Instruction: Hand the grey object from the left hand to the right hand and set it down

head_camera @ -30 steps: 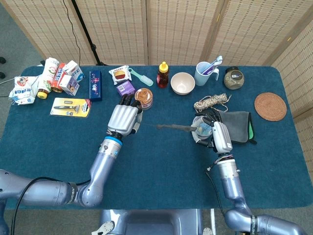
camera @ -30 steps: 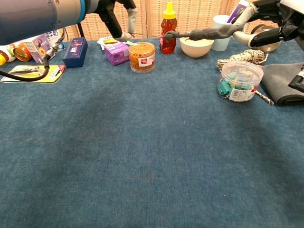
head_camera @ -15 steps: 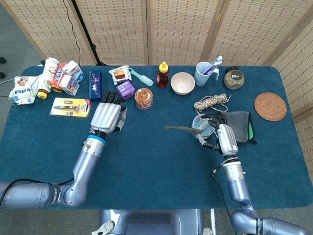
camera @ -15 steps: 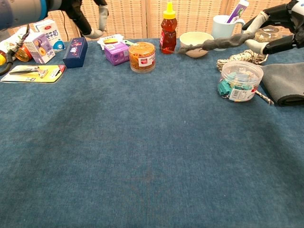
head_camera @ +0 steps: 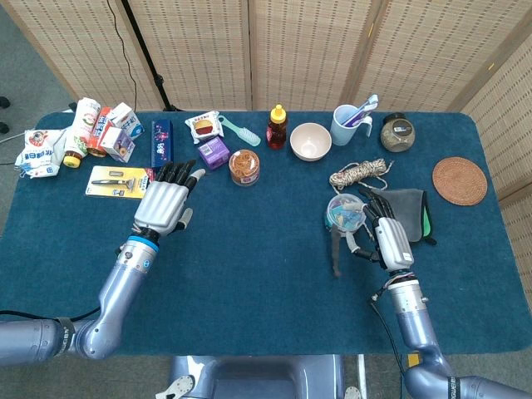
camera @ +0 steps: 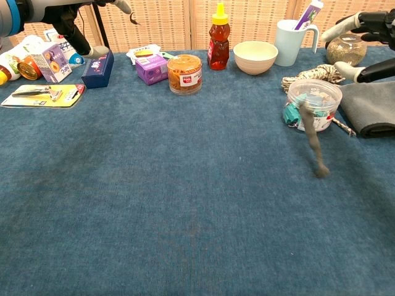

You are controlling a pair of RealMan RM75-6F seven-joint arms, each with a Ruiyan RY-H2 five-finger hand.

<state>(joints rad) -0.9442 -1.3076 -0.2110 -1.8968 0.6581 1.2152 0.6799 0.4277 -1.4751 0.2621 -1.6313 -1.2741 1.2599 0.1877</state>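
We see the grey object (head_camera: 335, 252) (camera: 312, 139), a thin, dull, stick-like piece, blurred in the chest view. It is in mid-air, nearly upright, slightly tilted, in front of the clear plastic tub.

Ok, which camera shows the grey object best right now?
The chest view: the grey object shows whole, slanting down before the clear tub. The head view shows it only as a thin dark strip near the right hand.

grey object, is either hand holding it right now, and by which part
Neither hand grips it. The grey object hangs free, blurred, beside the clip tub; right hand fingers are spread above it, left hand is open.
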